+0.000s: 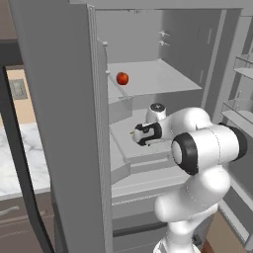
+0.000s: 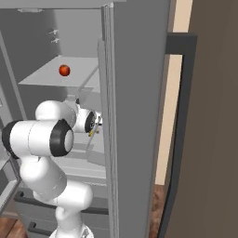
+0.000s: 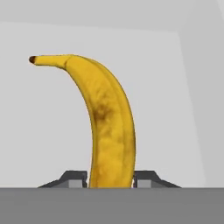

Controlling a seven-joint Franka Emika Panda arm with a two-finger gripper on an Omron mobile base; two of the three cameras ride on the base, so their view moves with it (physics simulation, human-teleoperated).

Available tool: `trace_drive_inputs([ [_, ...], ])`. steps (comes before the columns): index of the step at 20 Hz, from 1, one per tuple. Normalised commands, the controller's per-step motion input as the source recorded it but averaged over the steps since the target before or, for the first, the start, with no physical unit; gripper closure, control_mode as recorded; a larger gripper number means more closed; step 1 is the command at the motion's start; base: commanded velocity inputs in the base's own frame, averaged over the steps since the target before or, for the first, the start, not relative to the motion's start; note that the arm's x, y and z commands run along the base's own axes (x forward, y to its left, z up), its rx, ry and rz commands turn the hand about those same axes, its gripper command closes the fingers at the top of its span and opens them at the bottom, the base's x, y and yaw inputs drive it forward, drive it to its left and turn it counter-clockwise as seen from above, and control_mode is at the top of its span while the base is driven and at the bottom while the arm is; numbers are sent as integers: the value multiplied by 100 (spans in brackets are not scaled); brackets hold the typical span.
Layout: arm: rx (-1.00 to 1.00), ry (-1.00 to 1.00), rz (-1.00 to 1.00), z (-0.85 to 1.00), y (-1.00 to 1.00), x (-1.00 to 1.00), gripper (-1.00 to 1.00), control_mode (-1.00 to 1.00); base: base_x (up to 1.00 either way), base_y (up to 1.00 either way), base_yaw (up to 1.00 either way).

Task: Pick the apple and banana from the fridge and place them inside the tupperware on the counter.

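Observation:
The yellow banana (image 3: 107, 127) with dark tips stands between my two fingertips (image 3: 74, 178) in the hand view, and both press against its sides. My gripper (image 1: 135, 133) is shut on the banana, low over the middle shelf inside the grey fridge (image 1: 163, 29). A sliver of yellow banana (image 2: 93, 132) peeks out at the gripper (image 2: 95, 125) in the right base view. The red apple (image 1: 122, 78) rests on the upper shelf, above and left of the hand; the apple (image 2: 64, 70) sits well apart from my arm.
The open fridge door (image 1: 59, 123) stands close on the left of the hand, with another door edge (image 2: 135, 116) on the right. Door bins (image 1: 239, 106) line the right side. The white marble counter (image 1: 22, 158) lies left beyond the door.

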Motion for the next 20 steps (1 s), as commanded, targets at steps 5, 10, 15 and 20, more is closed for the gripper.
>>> trace_drive_inputs([
  [5,-1,-2,-1,-9,0,-28,100,-100,0,0,0],
  [10,0,-21,0,6,0,-84,100,-100,0,0,0],
  [15,5,-9,1,67,-6,-84,100,-100,0,0,0],
  [20,11,20,4,100,0,-44,100,-100,0,0,0],
])
